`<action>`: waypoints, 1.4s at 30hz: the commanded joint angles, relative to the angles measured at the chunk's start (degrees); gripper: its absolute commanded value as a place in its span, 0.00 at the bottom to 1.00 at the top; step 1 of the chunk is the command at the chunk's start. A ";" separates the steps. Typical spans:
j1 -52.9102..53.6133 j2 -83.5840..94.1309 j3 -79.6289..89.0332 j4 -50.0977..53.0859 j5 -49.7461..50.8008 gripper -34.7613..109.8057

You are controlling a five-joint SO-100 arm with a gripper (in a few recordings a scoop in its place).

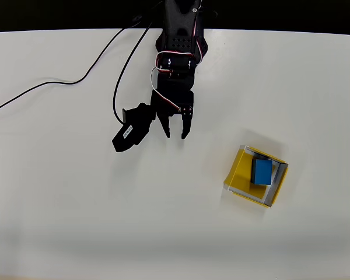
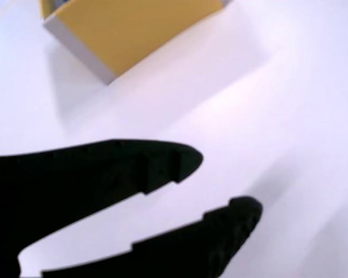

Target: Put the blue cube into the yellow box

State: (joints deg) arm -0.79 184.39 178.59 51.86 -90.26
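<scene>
"Where was the blue cube [image 1: 261, 171] when you looked?"

"Inside the yellow box [image 1: 239, 172], toward its right wall in the overhead view, sitting flat on the yellow floor. The box lay at the lower right of the white table [image 1: 58, 192]."

"And the gripper [image 1: 175, 133]?"

"Well apart from the box, up and to the left of it, beside a loop of black cable [image 1: 118, 76]. Its two black fingers stood a little spread with nothing between them; the wrist view showed bare table in the gap."

"So the job looked finished?"

"I judged so."

"If it had to be picked up again, how would that cube handle?"

"It looked small, solid and stiff, probably light, with plain matte faces that shouldn't slip. I'd have pinched it on two opposite faces from above, minding the thin pale walls, which looked flimsy."
</scene>
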 commanded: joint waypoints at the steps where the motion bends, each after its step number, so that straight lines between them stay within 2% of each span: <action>1: 0.70 4.22 1.58 10.20 0.53 0.33; 5: 0.97 4.92 1.58 13.97 3.08 0.33; 13: -0.09 6.86 1.58 25.22 0.97 0.29; 42: 2.02 7.03 1.58 25.66 0.44 0.28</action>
State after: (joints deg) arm 0.35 190.02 178.59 76.82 -88.59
